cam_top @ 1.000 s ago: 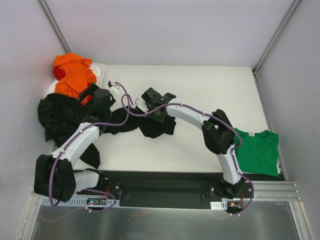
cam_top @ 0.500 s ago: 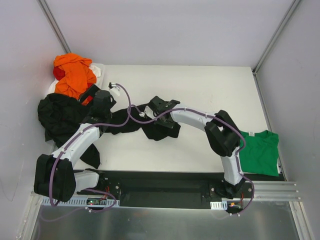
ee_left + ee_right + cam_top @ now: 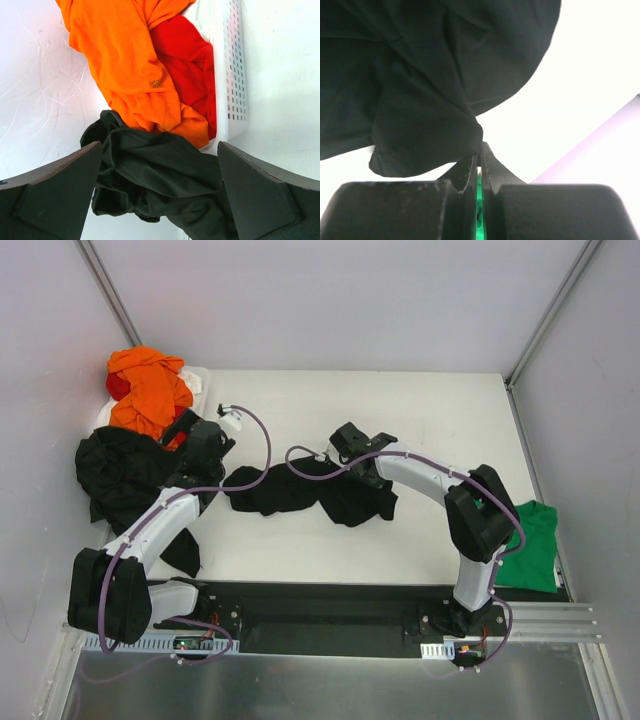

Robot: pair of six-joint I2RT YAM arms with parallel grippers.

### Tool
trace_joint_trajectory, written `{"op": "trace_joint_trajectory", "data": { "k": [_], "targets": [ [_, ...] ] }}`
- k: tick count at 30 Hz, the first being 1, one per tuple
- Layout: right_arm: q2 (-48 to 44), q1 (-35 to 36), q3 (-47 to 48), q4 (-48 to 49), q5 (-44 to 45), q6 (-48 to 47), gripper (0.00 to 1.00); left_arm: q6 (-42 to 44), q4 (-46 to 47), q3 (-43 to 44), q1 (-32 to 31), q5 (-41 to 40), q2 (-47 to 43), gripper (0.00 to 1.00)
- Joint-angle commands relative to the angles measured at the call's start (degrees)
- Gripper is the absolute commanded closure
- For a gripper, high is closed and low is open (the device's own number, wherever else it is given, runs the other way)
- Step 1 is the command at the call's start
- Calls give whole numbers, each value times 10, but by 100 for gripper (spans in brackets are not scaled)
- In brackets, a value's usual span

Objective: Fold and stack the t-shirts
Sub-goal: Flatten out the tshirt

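A crumpled black t-shirt point(image 3: 300, 495) lies stretched across the table's middle. My right gripper point(image 3: 347, 440) is shut on its right end; in the right wrist view the pinched black cloth point(image 3: 420, 95) hangs from the closed fingertips point(image 3: 479, 150). My left gripper point(image 3: 205, 440) is open and empty, hovering over a second black t-shirt point(image 3: 120, 475) at the left edge, which also shows in the left wrist view point(image 3: 160, 185). An orange t-shirt point(image 3: 148, 388) and a red t-shirt point(image 3: 187, 65) sit in a white basket point(image 3: 235, 65). A folded green t-shirt point(image 3: 530, 545) lies at the right.
The white basket point(image 3: 196, 378) stands at the back left corner against the left wall. Purple cables loop from both wrists over the table. The arm bases and a metal rail run along the near edge.
My right gripper has moved right and slightly back, dragging the middle black t-shirt to the right and stretching it out. The left arm has stayed in place.
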Motion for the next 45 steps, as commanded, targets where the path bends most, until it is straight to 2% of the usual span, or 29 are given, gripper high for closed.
{"op": "trace_joint_trajectory", "data": {
  "k": [1, 2, 3, 8, 9, 12, 23, 29, 39, 45],
  "targets": [
    [-30, -10, 21, -37, 26, -1, 99, -18, 17, -13, -3, 10, 2, 1],
    [-29, -10, 28, -46, 19, 5, 98, -18, 17, -15, -3, 10, 3, 0],
    [-25, -10, 37, -63, 11, 9, 93, -18, 17, -16, -3, 10, 5, 1],
    [-22, -8, 50, -87, 12, 26, 59, -17, 18, -25, -3, 12, 5, 1],
    [-23, -9, 50, -88, 14, 28, 46, -16, 19, -26, -3, 11, 3, 1],
    [-30, -7, 49, -99, 14, 34, 32, -14, 22, -29, -3, 11, 1, 1],
    [-36, 15, 101, -160, -15, 64, 33, -13, 23, -35, -3, 8, -1, 1],
    [-38, 31, 109, -175, -89, 88, 35, -15, 24, -38, -3, 8, 1, 1],
    [-59, -13, 71, -100, -207, 108, 37, -18, 26, -49, -3, 6, 7, 1],
    [-41, -41, 87, -81, -229, 104, 38, -16, 28, -47, -3, 3, 16, 1]
  ]
}}
